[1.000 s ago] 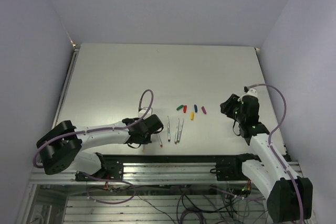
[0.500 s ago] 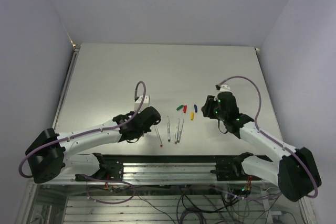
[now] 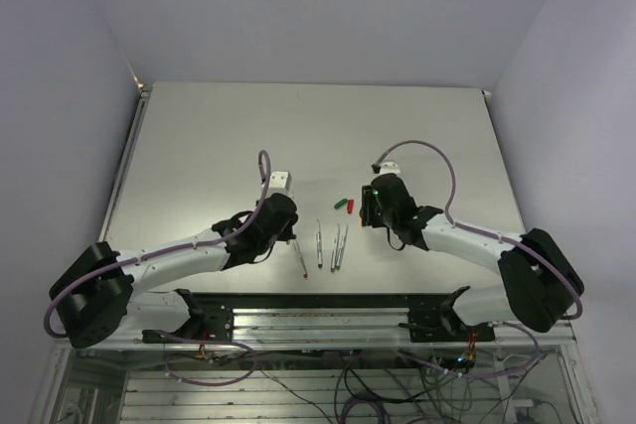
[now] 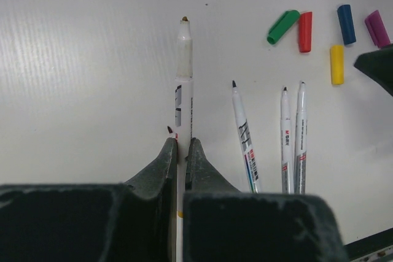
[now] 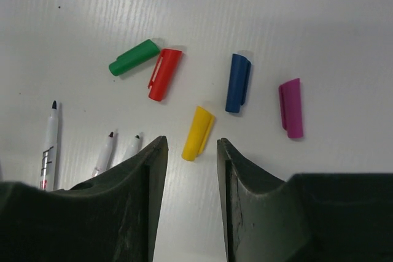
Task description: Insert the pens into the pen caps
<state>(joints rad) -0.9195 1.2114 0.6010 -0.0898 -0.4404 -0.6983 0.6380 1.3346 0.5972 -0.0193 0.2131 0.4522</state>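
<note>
In the left wrist view my left gripper [image 4: 181,144] is shut on a pen [image 4: 184,72] with a brownish-yellow tip that points away. A red-tipped pen [image 4: 169,130] peeks out beside the left jaw and lies on the table [image 3: 301,263]. Three more pens [image 4: 242,130] [image 4: 286,139] [image 4: 300,130] lie to the right. The green [image 5: 133,57], red [image 5: 164,74], blue [image 5: 237,83] and purple [image 5: 291,107] caps lie ahead of my open right gripper [image 5: 190,142]. The yellow cap [image 5: 198,133] lies just past its fingertips, in line with the gap. From above, the right gripper [image 3: 368,211] hides the yellow, blue and purple caps.
The pale table [image 3: 248,136] ends at a metal rail [image 3: 318,305] just near of the pens. Walls close in the left, right and far sides. Purple cables loop above both wrists.
My right arm has swung left from the table's right side to hover over the caps. My left gripper has moved a little away from the near edge, still around its pen.
</note>
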